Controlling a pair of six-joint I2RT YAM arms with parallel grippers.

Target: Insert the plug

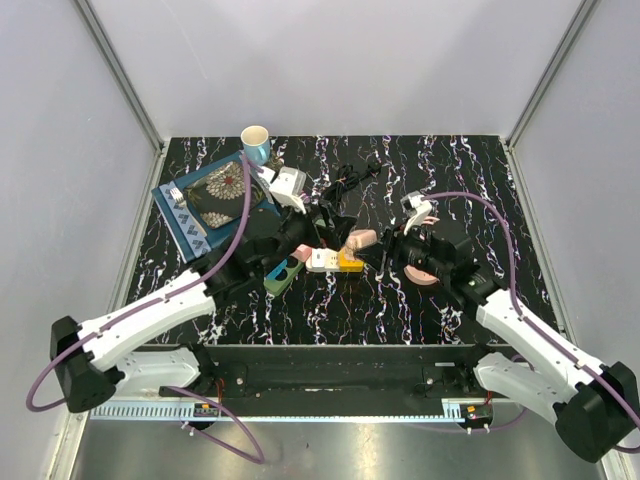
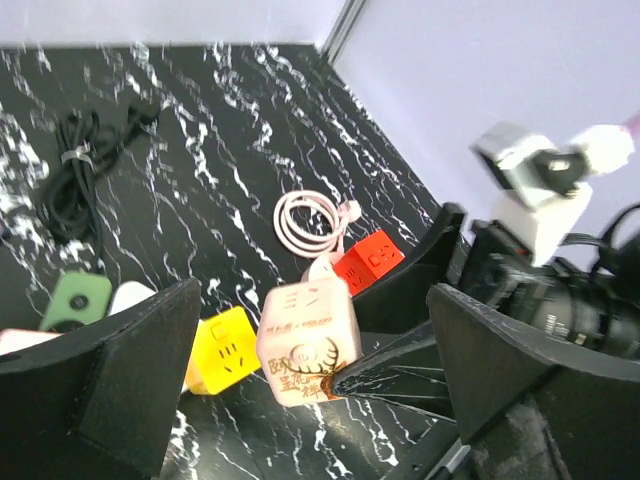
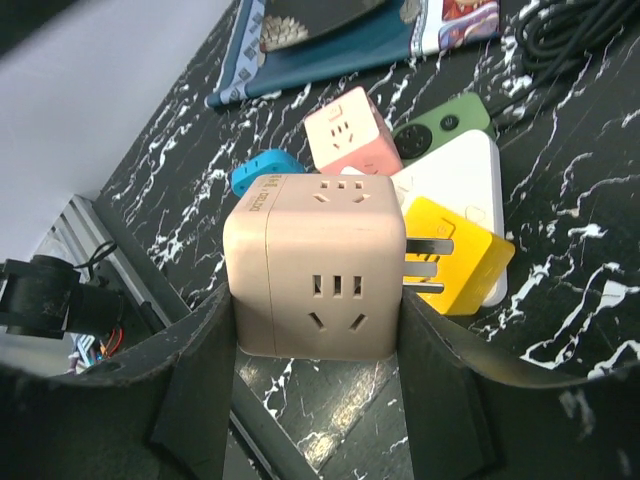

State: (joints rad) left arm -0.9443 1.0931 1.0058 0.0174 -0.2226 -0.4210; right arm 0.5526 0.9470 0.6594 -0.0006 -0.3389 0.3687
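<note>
Right pincer (image 3: 318, 310) clamps the beige cube plug (image 3: 315, 240) I'm watching, its prongs (image 3: 428, 267) pointing at the yellow socket cube (image 3: 475, 262); left pincer (image 2: 315, 335) hangs wide open just beside.

Table (image 1: 470, 170) black, white-veined marble | cube socket (image 3: 315, 265) pale beige | plug block (image 3: 455, 255) yellow | small cube (image 2: 368, 260) red | cable coil (image 2: 283, 222) pale pink

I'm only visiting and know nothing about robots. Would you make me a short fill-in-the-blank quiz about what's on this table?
The right pincer grips a beige cube whose prongs face a neighbouring cube, coloured ____.
The left pincer stands wide ____, holding nothing.
The bundled cable lying on the table is ____.
Missing words: yellow; open; black.
</note>
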